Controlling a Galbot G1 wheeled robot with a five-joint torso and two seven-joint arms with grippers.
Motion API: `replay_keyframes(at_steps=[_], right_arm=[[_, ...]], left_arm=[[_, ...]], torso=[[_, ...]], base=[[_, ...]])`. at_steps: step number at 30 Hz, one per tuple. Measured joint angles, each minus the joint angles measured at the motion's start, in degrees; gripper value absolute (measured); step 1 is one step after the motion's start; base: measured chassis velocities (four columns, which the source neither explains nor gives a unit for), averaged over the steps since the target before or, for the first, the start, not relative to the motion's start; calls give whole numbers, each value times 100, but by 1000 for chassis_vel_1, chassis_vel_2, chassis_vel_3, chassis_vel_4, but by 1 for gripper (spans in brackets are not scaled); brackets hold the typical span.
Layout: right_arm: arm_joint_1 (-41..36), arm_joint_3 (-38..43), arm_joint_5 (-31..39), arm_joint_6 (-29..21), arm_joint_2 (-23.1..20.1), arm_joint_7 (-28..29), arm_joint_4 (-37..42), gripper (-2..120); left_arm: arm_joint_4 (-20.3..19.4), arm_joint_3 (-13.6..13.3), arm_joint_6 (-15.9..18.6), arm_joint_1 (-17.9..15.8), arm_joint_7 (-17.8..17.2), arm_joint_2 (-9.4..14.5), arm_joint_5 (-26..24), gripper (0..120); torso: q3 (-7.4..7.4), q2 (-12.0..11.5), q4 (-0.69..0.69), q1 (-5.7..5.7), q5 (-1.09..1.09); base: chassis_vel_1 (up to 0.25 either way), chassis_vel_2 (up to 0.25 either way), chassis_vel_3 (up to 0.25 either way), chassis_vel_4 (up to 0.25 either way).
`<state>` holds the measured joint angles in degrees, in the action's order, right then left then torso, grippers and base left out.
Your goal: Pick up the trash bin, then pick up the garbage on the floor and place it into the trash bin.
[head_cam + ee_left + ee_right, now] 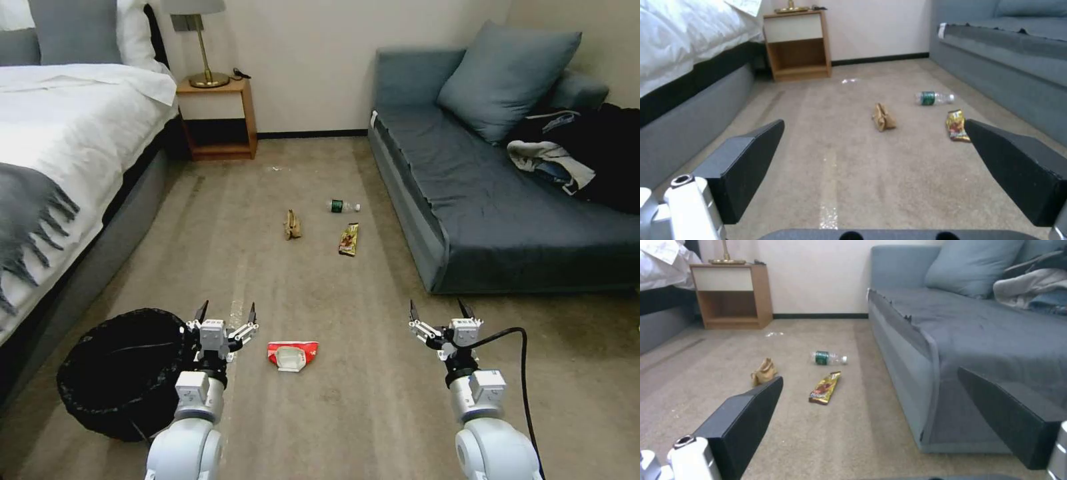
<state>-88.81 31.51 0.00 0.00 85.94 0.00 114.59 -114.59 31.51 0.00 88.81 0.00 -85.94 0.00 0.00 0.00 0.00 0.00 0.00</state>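
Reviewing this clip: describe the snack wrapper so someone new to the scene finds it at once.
Start at the grey sofa on the robot's right; on the carpet beside its front edge lies the snack wrapper. It is flat and brown-yellow, unlike the clear bottle just beyond it and the crumpled paper bag to its left.

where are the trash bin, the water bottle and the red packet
trash bin (123, 373), head view, black bag lining
water bottle (343, 206), head view, green label
red packet (292, 355), head view, white middle

crinkly black plastic trash bin (120, 373) liner, matt carpet (320, 280), wooden nightstand (217, 120)
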Motion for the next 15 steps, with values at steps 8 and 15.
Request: replay_keyframes(at_steps=[8,15], right_arm=[[0,0,0,0,0,0,0,100],[0,0,0,0,0,0,0,100]], left_arm=[[0,0,0,0,0,0,0,100],[0,0,0,0,0,0,0,100]], torso=[[0,0,0,0,0],[0,0,0,0,0]], base=[[0,0,0,0],[0,0,0,0]])
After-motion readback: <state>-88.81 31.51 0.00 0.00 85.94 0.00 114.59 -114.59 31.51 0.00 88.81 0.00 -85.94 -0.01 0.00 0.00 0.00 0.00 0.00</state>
